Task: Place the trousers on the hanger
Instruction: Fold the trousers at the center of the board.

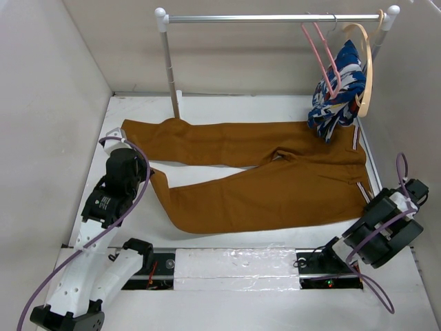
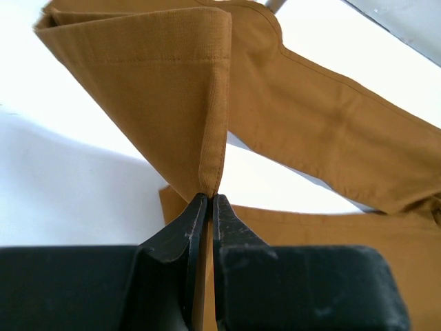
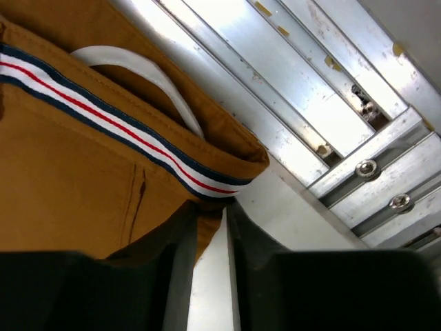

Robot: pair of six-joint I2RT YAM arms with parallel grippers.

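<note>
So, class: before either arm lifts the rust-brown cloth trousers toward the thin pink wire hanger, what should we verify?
1. Left gripper shut on a leg hem of the rust-brown cloth trousers: ok.
2. Right gripper closed on the striped waistband: not ok, jaws apart at its corner.
3. Trousers lying spread on the white table: ok.
4. Thin pink wire hanger on the metal rail: ok.
5. Blue, white and red patterned garment clear of the trousers: cannot tell; from above it overlaps the waistband end.

White table [image 1: 227, 110]: trousers [image 1: 275, 186] lie spread from left tool [image 2: 209, 200] to right tool [image 3: 212, 210]; rack post [image 1: 170, 76] stands beyond left tool.
</note>
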